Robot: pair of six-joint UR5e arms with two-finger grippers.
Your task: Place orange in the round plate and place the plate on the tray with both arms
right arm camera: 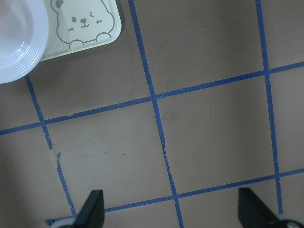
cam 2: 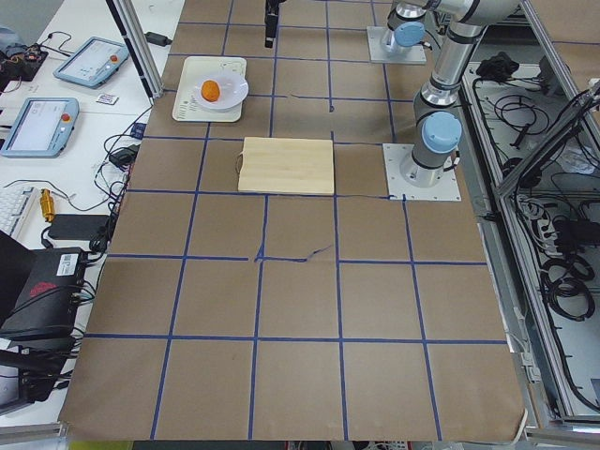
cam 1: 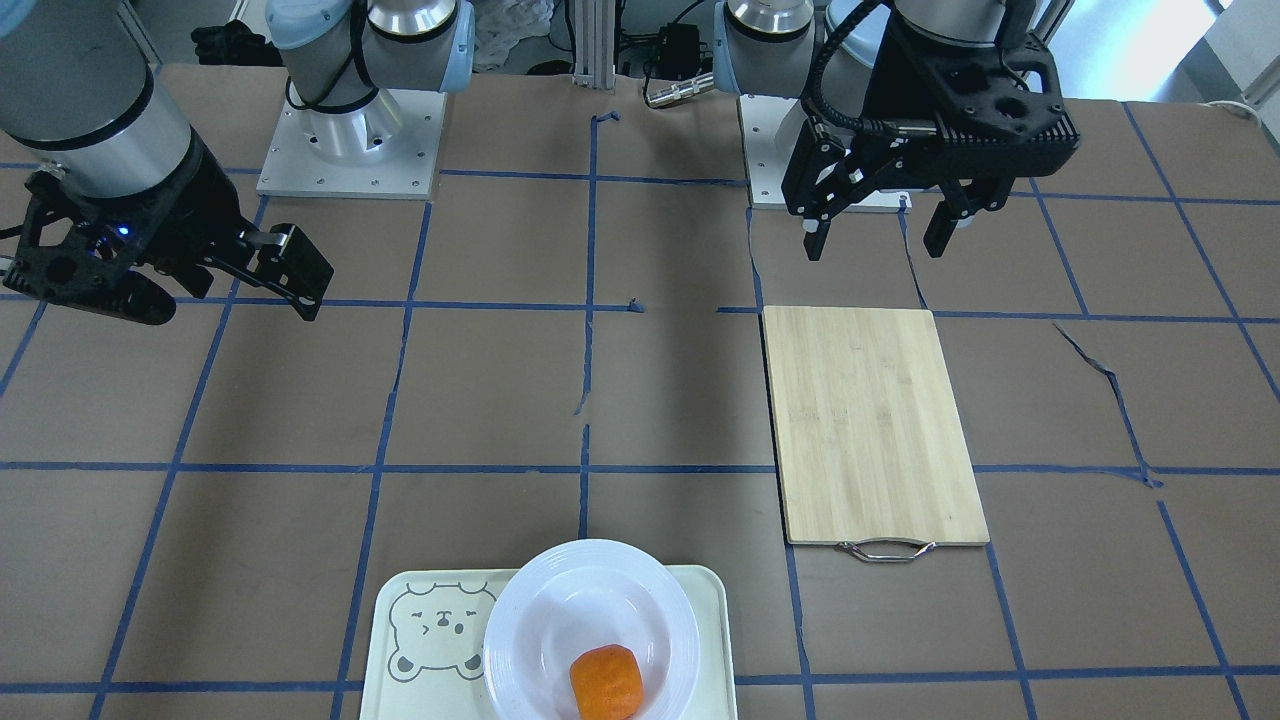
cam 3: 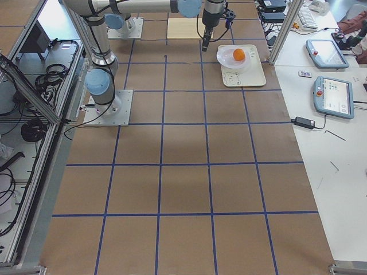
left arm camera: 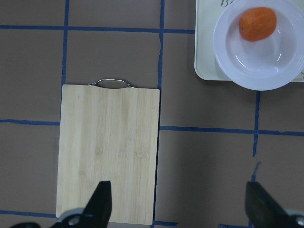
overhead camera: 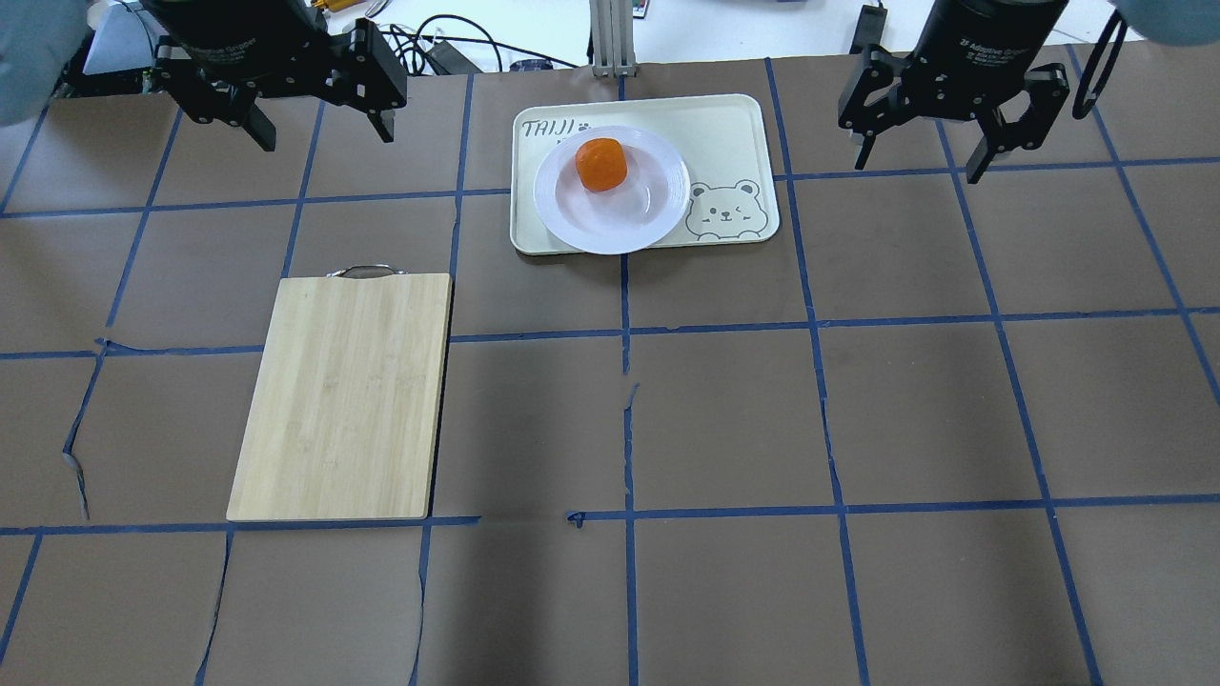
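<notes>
The orange (overhead camera: 600,164) lies in the sunken centre of the round plate (overhead camera: 610,214). The plate rests on the tray (overhead camera: 734,133) at the table's far middle, its rim a little past the tray's edge nearest the robot. The front view shows the orange (cam 1: 606,682), the plate (cam 1: 560,610) and the tray (cam 1: 710,620) at its bottom edge. My left gripper (overhead camera: 324,133) hangs open and empty, left of the tray. On the tray's other side my right gripper (overhead camera: 917,164) is open and empty too. In the left wrist view the orange (left arm camera: 258,23) sits far from the open left gripper (left arm camera: 180,204).
A bamboo cutting board (overhead camera: 343,395) with a metal handle (overhead camera: 362,272) lies on the left half of the table, near my left gripper. Brown paper with blue tape lines covers the table. The right wrist view shows the tray's bear drawing (right arm camera: 85,23) and the plate's rim (right arm camera: 19,42).
</notes>
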